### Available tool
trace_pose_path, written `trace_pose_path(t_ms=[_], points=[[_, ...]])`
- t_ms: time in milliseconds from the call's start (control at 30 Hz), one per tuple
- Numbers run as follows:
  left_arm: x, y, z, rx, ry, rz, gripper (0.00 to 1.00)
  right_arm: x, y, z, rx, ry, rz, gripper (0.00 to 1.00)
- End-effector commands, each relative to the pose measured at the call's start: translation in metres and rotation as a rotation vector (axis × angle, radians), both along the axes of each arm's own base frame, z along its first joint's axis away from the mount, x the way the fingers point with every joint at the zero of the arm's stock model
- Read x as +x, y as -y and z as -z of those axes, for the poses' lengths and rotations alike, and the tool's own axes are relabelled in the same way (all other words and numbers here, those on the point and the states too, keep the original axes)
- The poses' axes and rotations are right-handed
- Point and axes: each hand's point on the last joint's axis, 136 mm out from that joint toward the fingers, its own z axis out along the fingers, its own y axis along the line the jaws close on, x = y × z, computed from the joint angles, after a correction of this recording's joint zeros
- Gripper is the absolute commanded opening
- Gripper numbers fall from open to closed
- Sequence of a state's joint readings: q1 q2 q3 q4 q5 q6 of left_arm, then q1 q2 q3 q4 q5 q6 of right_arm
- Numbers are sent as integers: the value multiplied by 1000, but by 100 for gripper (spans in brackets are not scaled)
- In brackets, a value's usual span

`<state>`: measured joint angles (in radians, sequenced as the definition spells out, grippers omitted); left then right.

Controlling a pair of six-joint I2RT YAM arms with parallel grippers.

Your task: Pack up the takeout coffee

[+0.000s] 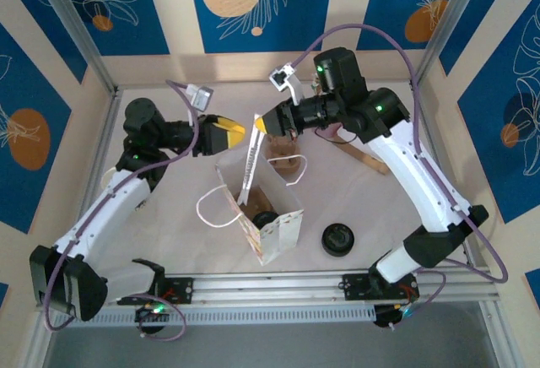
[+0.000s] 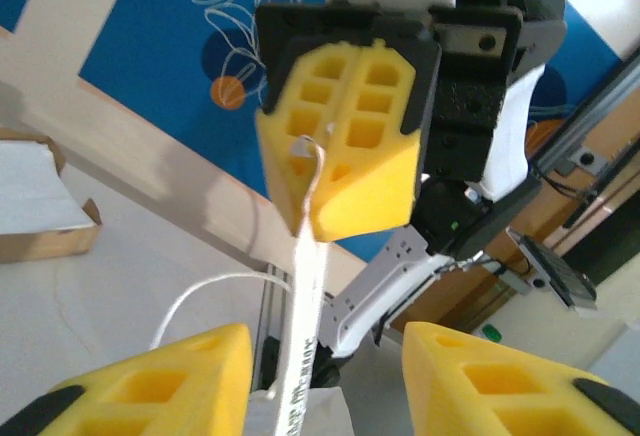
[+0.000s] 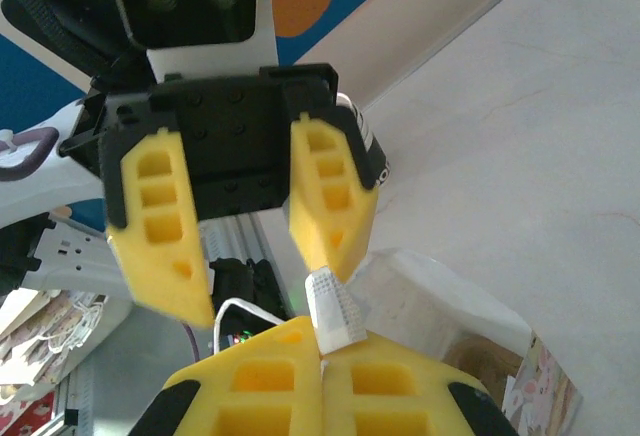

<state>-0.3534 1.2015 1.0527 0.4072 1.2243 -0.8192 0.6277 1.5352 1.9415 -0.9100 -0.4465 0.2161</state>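
Your right gripper (image 1: 262,123) pinches the white strip (image 1: 251,161), your left gripper (image 1: 242,134) gapes loose beside it — the takeout coffee (image 1: 264,218) sits at 6 o'clock, inside the bag (image 1: 280,233).

left arm (image 1: 101,212): rises from near-left base, elbow bent, forearm angled toward centre, wrist turned right. left gripper (image 1: 240,135): yellow fingers (image 3: 165,221) apart, clear gap between them, tips pointing at right gripper (image 1: 263,122). right arm (image 1: 422,174): rises from near-right base, folded at elbow, forearm running back and left, wrist turned left. right gripper fingers (image 3: 385,386) pressed together, pinching white strip (image 3: 335,311). two grippers tip to tip, near, not touching.
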Motion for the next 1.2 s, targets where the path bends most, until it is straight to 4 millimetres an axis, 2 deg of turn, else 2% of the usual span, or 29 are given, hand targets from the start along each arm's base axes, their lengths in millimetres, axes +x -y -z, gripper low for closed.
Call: trace_pose_path(t_ms=[0,233,367,533,667,900,933,1067,1167], points=[[-12,7,-5,14,58,65,38,-3,-4,-9,26,15,-45,4],[-11,15,5,43,45,75,24,-1,-8,-5,27,0,-62,4],[-9,15,7,51,48,65,21,-2,-8,-4,25,0,-66,4],[-5,6,16,117,68,-6,42,-4,-5,-1,16,-4,-68,3],[0,1,14,129,87,-48,52,-6,-3,0,10,-7,-70,4],[12,-1,17,159,96,-99,56,-8,-3,1,13,-13,-76,3],[12,-1,15,149,94,-92,56,-8,-3,1,14,-13,-79,3],[8,4,7,96,79,-40,31,-7,-5,3,17,-19,-82,3],[5,9,8,92,74,-16,28,-6,-6,5,18,-21,-82,3]])
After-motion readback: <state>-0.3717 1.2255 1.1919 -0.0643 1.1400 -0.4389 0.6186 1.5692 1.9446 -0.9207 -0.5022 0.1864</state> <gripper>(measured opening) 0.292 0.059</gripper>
